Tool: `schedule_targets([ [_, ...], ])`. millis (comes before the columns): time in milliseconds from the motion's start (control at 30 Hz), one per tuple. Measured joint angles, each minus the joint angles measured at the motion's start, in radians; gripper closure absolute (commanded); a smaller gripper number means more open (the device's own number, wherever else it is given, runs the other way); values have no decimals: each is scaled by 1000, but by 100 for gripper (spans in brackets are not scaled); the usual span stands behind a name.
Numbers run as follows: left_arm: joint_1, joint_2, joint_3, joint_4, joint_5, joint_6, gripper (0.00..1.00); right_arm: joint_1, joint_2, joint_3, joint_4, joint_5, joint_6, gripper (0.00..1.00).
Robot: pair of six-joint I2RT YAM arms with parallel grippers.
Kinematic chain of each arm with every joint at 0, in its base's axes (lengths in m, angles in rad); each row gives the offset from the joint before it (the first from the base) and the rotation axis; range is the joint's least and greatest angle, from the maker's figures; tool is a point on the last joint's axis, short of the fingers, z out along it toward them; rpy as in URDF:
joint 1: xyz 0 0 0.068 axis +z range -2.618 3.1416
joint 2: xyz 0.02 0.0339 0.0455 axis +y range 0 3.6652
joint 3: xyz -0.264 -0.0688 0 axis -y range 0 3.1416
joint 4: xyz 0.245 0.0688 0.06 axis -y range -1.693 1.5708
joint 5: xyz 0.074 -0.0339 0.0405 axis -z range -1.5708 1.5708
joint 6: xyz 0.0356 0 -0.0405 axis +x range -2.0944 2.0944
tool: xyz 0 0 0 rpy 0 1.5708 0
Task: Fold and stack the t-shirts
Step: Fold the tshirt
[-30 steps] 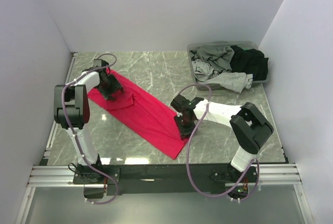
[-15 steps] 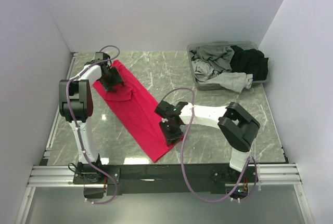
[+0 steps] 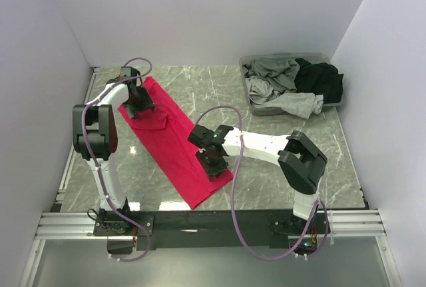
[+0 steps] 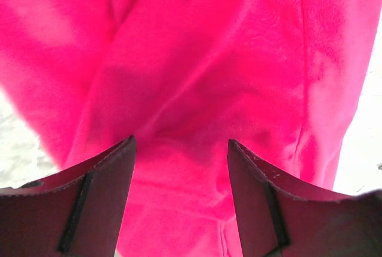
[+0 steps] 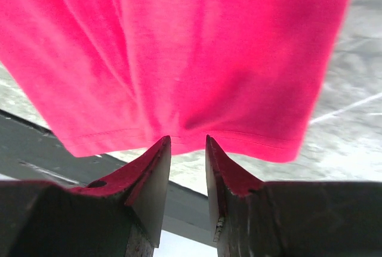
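Marble-patterned grey stone forms the desk (image 3: 266, 104), closed in by plain white walls (image 3: 200, 14) on three sides. A grey plastic tub (image 3: 325, 55) stands at the far right corner, with crumpled grey shirts (image 3: 274, 72) and a black shirt (image 3: 324, 80) heaped in it.

The pinkish-red t-shirt (image 3: 170, 134) lies on the left half of the desk as a long strip running from the far left toward the near edge. A second ago it lay more slantwise, with its near end farther right. That end has since swung left, the right hand (image 3: 213, 164) has travelled left with it, and the left hand (image 3: 140, 102) has shifted a little farther back.

The left hand sits over the far end of the shirt. Its fingers (image 4: 101, 191) are spread wide with creased cloth between them, and whether they press on it cannot be told. The right hand's fingers (image 5: 152, 173) are almost together but not closed on the hem, where the cloth puckers. The shirt's sleeves and collar are hard to make out.
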Motion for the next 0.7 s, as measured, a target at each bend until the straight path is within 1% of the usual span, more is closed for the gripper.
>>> schedule_targets([
  [200,-24,-13,18,-37,-36,-6,31,-13,-8,-9,-5,32,-46,63],
  [367,-42,-17,-32,-30,-32,-24,31,-16,10,-17,31,32,-58,63],
  [467,-43,-9,-37,-31,-26,-26,31,-16,34,-19,63,17,-56,63],
  [533,-43,0,-26,-37,-26,-26,32,-16,53,-23,82,7,-51,63],
  [700,-48,66,71,-59,-28,-5,32,-16,66,-24,113,-29,-34,63],
])
